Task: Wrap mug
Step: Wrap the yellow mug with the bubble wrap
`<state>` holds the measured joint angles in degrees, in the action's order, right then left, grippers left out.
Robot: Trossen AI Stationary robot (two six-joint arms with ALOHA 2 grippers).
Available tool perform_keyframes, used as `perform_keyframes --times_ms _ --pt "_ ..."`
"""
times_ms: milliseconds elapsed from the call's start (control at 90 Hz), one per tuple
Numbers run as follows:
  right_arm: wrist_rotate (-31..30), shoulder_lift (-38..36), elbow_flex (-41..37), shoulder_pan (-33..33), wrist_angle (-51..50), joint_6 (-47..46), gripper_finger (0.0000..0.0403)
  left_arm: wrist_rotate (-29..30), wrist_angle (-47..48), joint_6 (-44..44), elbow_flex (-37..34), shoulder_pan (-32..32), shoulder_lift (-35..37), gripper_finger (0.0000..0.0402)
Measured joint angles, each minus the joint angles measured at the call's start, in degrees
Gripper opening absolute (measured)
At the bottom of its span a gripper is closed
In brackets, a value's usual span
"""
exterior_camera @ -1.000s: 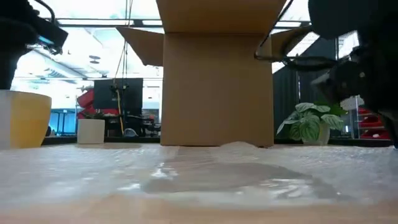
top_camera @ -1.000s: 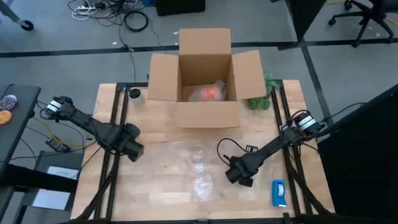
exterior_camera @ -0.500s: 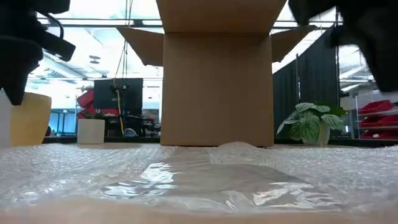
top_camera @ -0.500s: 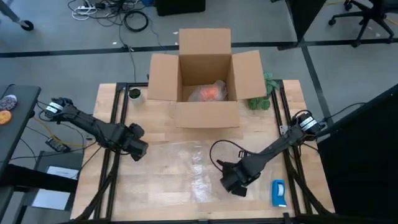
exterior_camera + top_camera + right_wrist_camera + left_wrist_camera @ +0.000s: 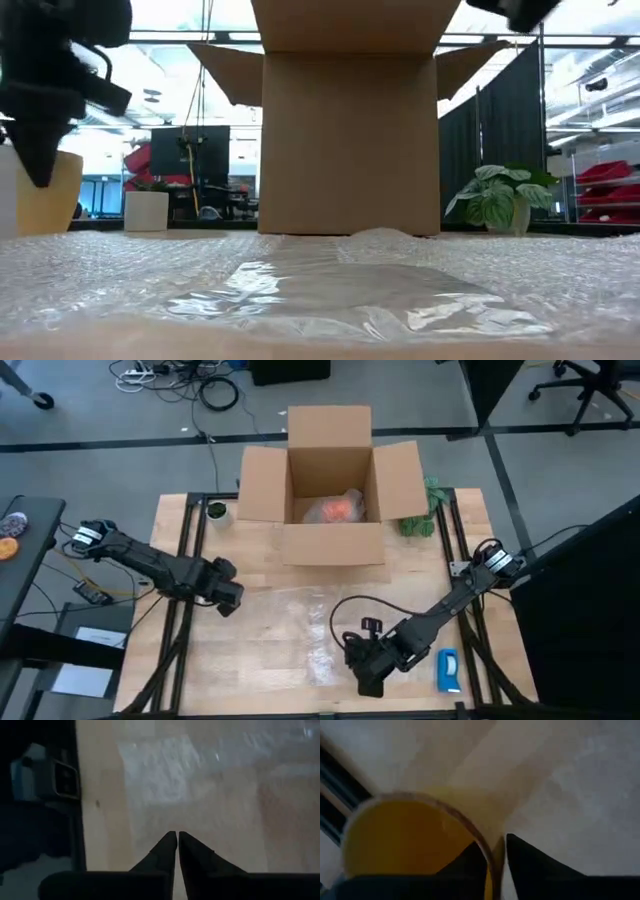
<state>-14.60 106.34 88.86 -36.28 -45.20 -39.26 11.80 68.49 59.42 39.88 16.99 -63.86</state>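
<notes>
You have one box (image 5: 335,485), open, at upper center of the high view, and one orange mug (image 5: 338,510) in it. One sheet of bubble wrap (image 5: 315,630) lies at lower center. You count two arms, so two grippers: left gripper (image 5: 228,596) at center left, right gripper (image 5: 362,668) at lower center. One blue-and-white object (image 5: 448,669) sits at lower right. Two plants: one (image 5: 420,510) right of the box, one small pot (image 5: 216,512) left of it. One yellow cup (image 5: 45,195) shows at the low view's left edge.

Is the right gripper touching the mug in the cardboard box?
Apart. The high view shows the mug inside the cardboard box, while the right gripper sits well across the table, above its near edge.
</notes>
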Motion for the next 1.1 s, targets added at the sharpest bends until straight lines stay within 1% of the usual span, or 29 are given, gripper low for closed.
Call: perform_keyframes --times_ms 78,178,300,411,511,556,600,689,800,889,967,1100 --pt "-0.92 0.0 -0.01 -0.06 1.66 1.55 0.0 1.2 -0.88 -3.52 0.02 -0.42 -0.53 0.0009" --pt "-2.91 0.0 0.0 -0.05 2.5 2.97 0.0 2.91 -0.52 -3.86 0.0 -0.83 -1.04 0.0007" --pt "-5.49 0.0 0.0 -0.12 2.48 3.26 0.0 3.08 0.83 -5.07 1.29 -0.79 -1.09 0.0004" --pt "-8.55 0.0 0.0 -0.92 2.44 2.3 0.0 3.43 2.99 -5.28 5.47 -0.32 -1.09 0.0003" --pt "-12.33 0.0 0.0 -1.73 0.87 1.39 0.0 4.91 2.83 -6.89 10.46 0.8 -1.07 0.0002" --pt "-14.45 0.0 0.03 -1.93 -1.22 -0.65 0.0 6.04 2.22 -7.44 12.57 1.55 -1.07 0.0002" --pt "-16.62 0.0 0.04 -2.08 -5.12 -4.87 0.0 7.17 0.97 -8.04 14.42 2.64 -1.07 0.0001" --pt "-18.61 0.0 -0.06 -2.27 -15.05 -14.62 0.0 8.67 -3.0 -8.24 17.62 6.15 -1.07 0.0001" --pt "-17.91 0.15 -1.79 -2.36 -23.36 -23.09 0.0 11.88 -9.22 -8.72 19.38 12.3 -1.07 0.0001" --pt "-15.83 0.2 -4.47 -2.36 -23.74 -25.74 0.0 16.87 -16.63 -9.9 19.43 16.55 -1.33 0.0001" --pt "-14.48 0.22 -6.79 -2.36 -23.02 -26.71 0.0 21.58 -22.87 -10.49 19.43 18.64 -2.54 0.0" --pt "-13.36 0.28 -9.43 -2.36 -21.56 -28.16 0.0 26.72 -36.23 -18.74 19.43 19.61 -6.66 0.0"
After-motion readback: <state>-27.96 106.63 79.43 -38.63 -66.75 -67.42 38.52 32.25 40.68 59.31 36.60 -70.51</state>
